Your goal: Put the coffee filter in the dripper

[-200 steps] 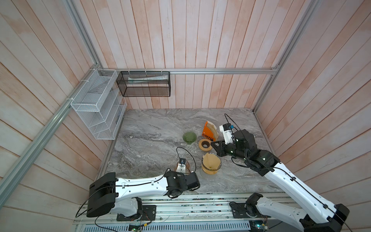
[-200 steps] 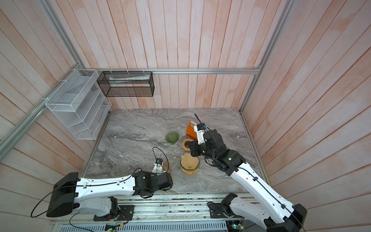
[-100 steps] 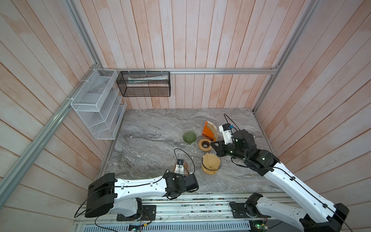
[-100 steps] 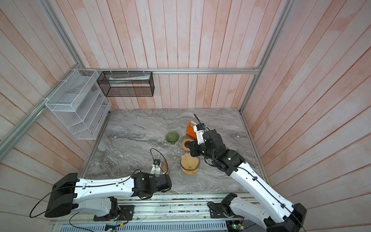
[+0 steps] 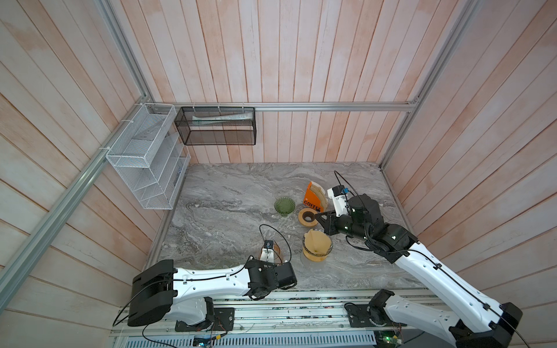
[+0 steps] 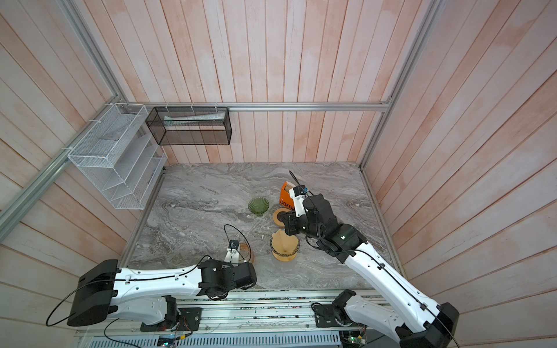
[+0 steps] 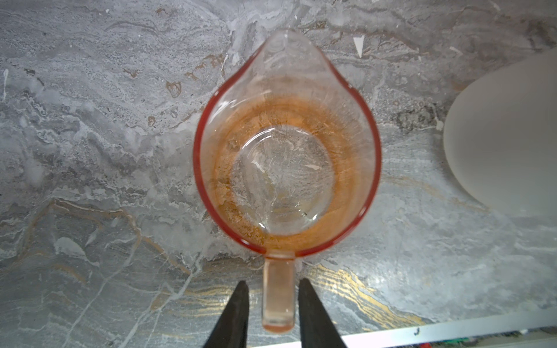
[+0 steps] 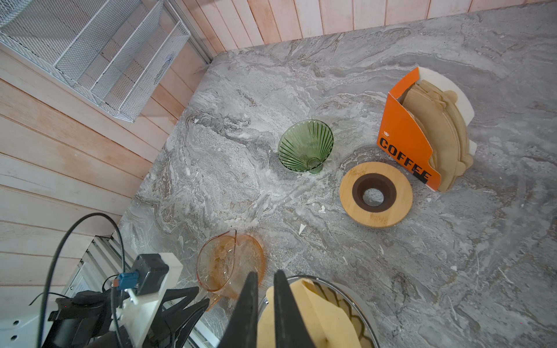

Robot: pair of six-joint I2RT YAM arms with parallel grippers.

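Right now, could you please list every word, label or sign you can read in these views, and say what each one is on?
"COFFEE": black capitals on the front of the orange filter holder, clear in the right wrist view.
Small emblem above that word: too small to read.
Paper in the black mesh basket: any print is too blurred to read.
No other text shows.

Counting up now: one green dripper (image 5: 284,206), one wooden ring (image 5: 301,217), one orange filter box (image 5: 310,199), one amber jug (image 7: 286,150), one filter-lined brewer (image 5: 316,248), two wall baskets (image 5: 144,156) (image 5: 217,126), two robot arms (image 5: 211,280) (image 5: 437,277)
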